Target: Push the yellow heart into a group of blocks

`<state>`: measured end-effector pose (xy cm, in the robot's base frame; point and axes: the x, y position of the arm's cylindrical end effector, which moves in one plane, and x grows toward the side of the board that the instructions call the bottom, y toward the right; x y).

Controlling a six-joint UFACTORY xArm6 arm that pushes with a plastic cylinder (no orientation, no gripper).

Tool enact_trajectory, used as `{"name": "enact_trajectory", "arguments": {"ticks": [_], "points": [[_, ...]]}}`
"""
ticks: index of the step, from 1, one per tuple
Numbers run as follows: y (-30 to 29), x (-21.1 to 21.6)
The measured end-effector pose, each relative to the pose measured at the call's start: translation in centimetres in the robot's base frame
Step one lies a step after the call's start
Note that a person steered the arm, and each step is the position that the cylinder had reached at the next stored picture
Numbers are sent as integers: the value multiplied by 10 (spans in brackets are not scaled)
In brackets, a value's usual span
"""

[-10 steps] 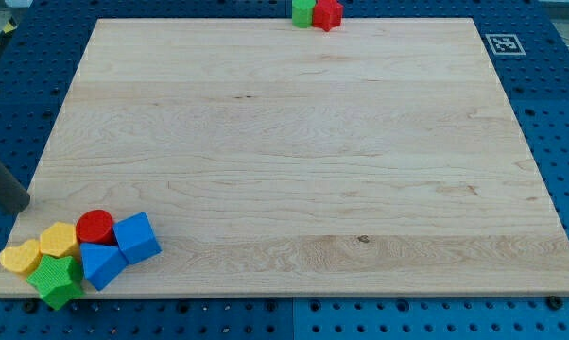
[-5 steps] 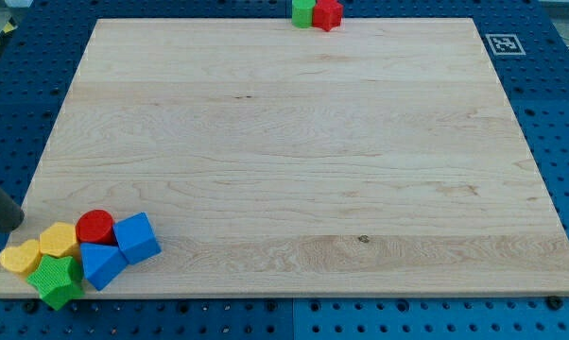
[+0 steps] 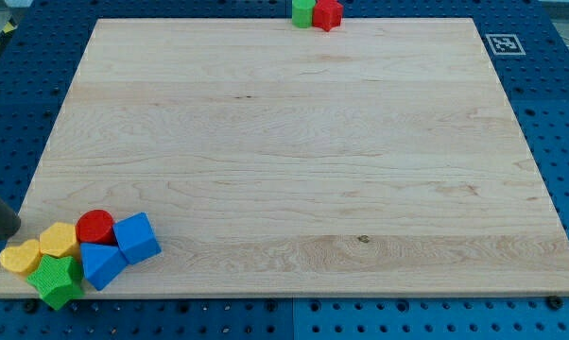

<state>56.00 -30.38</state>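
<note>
A pale wooden counter (image 3: 294, 142) fills most of the view, resting on a blue perforated base (image 3: 559, 113). At the view's bottom left corner sits a tight cluster of blocks: the yellow heart (image 3: 20, 257) lies at the cluster's left end, touching a yellow hexagon-like block (image 3: 58, 239) just to its right. A red cylinder (image 3: 95, 227) stands beside that, a blue cube (image 3: 137, 237) lies at the cluster's right end, another blue block (image 3: 100, 263) sits below the cylinder, and a green star (image 3: 56, 280) lies at the very bottom edge, touching the heart and the lower blue block. At the view's top edge, well apart from the cluster, a green block (image 3: 303, 11) and a red block (image 3: 328, 13) sit side by side, partly cut off. The tool is a bare dark rod with nothing to open or close and holds nothing; its tip (image 3: 16, 230) stands at the view's left edge, just above the yellow heart and close to it, though contact cannot be made out. A small printed marker (image 3: 503, 43) sits at the top right.
</note>
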Motion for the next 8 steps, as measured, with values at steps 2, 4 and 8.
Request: {"name": "enact_trajectory", "arguments": {"ticks": [2,4,8], "points": [[0,6],[-1,18],[2,57]]}}
